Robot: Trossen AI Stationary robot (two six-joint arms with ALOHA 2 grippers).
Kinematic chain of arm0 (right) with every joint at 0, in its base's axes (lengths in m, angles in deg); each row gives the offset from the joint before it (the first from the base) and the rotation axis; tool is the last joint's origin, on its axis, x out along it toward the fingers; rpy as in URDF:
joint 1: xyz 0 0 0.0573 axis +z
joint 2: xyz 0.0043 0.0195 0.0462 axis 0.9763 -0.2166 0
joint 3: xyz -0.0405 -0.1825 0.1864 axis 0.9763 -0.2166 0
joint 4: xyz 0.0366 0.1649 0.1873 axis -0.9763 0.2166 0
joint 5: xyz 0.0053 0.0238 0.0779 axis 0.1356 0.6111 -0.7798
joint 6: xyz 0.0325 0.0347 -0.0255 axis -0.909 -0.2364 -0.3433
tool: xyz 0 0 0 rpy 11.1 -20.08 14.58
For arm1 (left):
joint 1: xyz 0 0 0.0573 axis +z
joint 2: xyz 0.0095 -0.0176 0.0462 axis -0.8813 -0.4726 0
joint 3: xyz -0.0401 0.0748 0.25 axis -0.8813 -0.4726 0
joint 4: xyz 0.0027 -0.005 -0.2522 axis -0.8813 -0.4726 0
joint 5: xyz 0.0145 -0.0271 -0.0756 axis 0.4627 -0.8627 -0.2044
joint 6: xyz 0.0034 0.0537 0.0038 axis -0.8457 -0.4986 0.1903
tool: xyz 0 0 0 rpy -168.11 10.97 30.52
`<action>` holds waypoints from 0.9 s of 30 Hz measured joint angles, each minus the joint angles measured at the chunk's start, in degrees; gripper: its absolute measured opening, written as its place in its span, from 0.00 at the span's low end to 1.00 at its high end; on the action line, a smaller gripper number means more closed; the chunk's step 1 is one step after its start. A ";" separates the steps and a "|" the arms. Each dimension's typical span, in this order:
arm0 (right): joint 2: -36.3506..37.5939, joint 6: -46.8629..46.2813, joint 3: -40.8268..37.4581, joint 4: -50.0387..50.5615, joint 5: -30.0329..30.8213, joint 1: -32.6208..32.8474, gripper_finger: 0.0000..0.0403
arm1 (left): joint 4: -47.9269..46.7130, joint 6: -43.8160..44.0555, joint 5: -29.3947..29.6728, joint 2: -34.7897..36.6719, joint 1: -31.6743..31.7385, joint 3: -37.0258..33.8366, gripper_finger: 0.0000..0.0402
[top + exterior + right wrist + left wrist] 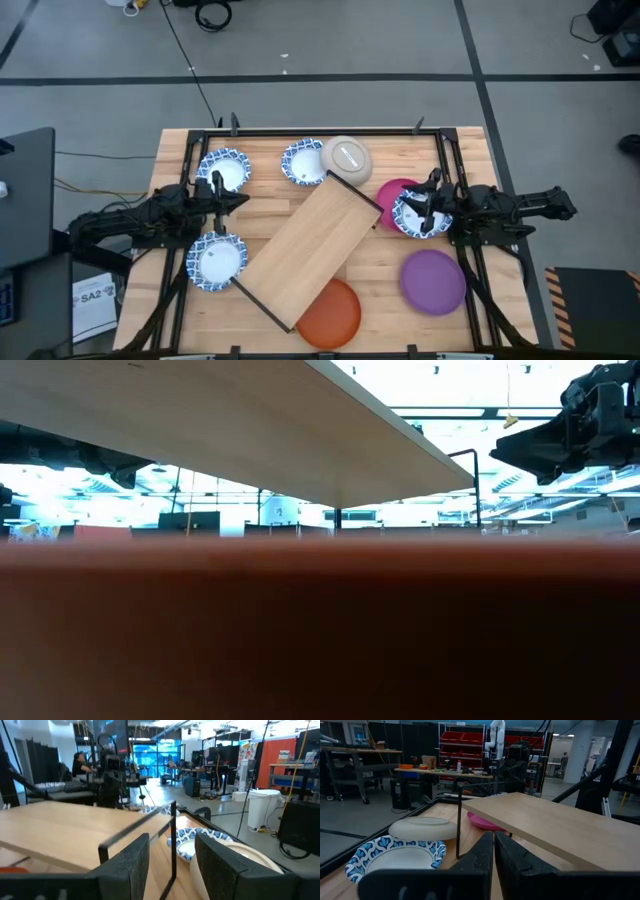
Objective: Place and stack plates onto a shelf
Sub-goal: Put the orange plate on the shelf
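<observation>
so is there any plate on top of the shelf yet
No, in the high view the shelf board is bare, and plates like the purple plate sit on the table around it.

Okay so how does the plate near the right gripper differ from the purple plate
The blue-rimmed plate by the right gripper is white with a blue pattern; the purple plate is plain. The blue-rimmed plate looks smaller than the purple plate. The blue-rimmed plate overlaps the magenta plate, while the purple plate lies alone on the table. Both are round, and neither is on the shelf yet.
</observation>
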 joint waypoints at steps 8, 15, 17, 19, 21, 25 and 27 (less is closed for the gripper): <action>0.00 -5.70 0.00 -5.26 4.58 0.00 0.41 | 0.00 0.00 0.00 0.00 0.00 -0.01 0.06; -0.19 -9.52 2.52 -4.96 4.52 0.00 0.51 | 0.00 0.00 0.00 0.00 -0.01 0.00 0.06; -0.64 -10.47 3.96 -4.92 3.61 0.00 0.56 | 0.00 0.00 0.00 0.00 -0.02 0.00 0.06; -1.42 -10.60 5.74 -5.01 0.91 0.04 0.60 | 0.00 0.00 0.00 0.00 0.00 0.00 0.06; -2.81 -10.44 7.81 -4.93 -2.22 0.19 0.63 | 0.00 0.00 0.00 0.00 0.00 -0.02 0.06; -7.94 -10.89 13.60 -5.01 -6.28 1.87 0.65 | 0.00 0.00 0.00 0.00 -0.01 0.00 0.06; -11.91 -10.87 16.80 -4.96 -7.42 3.49 0.65 | 0.00 0.00 0.00 0.00 -0.01 0.00 0.06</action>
